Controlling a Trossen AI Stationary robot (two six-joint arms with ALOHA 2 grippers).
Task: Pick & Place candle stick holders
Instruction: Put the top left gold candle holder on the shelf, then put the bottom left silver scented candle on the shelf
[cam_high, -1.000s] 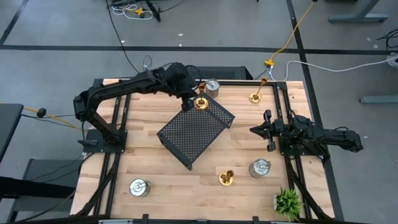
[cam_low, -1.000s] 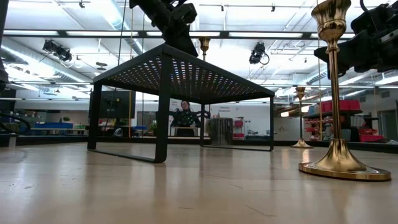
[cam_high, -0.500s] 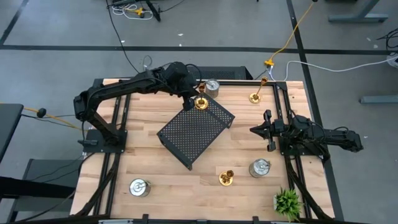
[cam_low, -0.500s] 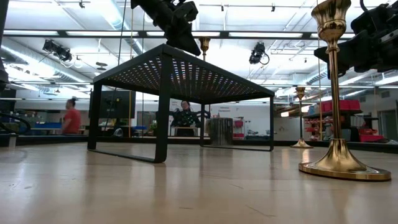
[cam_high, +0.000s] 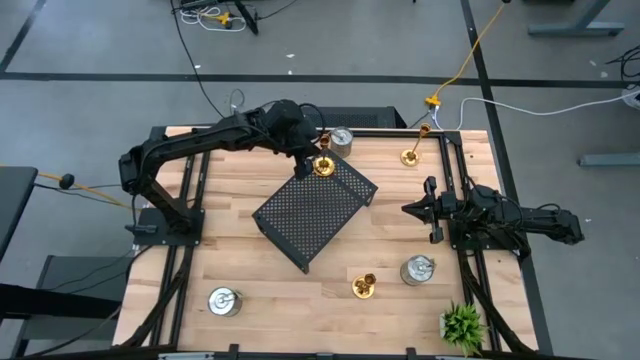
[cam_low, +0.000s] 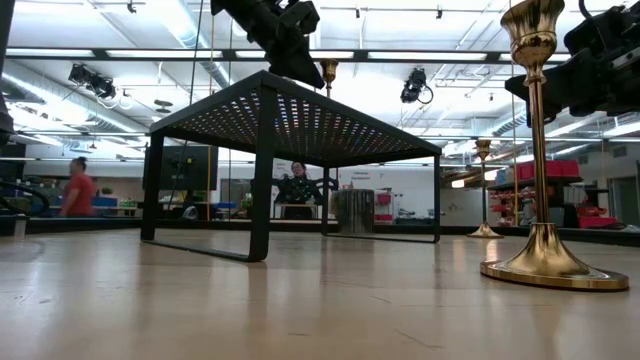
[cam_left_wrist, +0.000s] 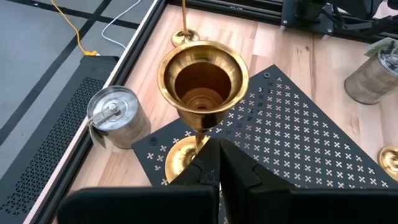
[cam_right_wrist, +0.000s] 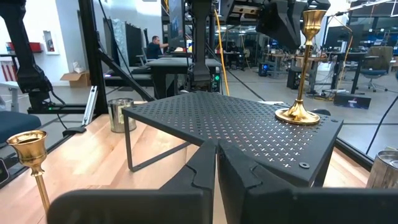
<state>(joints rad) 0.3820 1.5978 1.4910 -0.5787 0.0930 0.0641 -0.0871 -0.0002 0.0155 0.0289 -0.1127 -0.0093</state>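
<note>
The left claw (cam_left_wrist: 211, 163) is shut just beside the thin stem of a gold candle holder (cam_left_wrist: 200, 93) standing on the black tray (cam_high: 315, 210); tall, stiff, slippery, likely tippy. The right claw (cam_right_wrist: 216, 163) rests together at the right

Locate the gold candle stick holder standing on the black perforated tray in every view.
High view: gold candle stick holder at the black perforated metal tray's far corner, beside the left hand.
Low view: thin gold stem rising behind the tray top.
Left wrist view: centre, cup seen from above.
Right wrist view: upper right, base on the tray.
Shared landmark: the tray.
</note>
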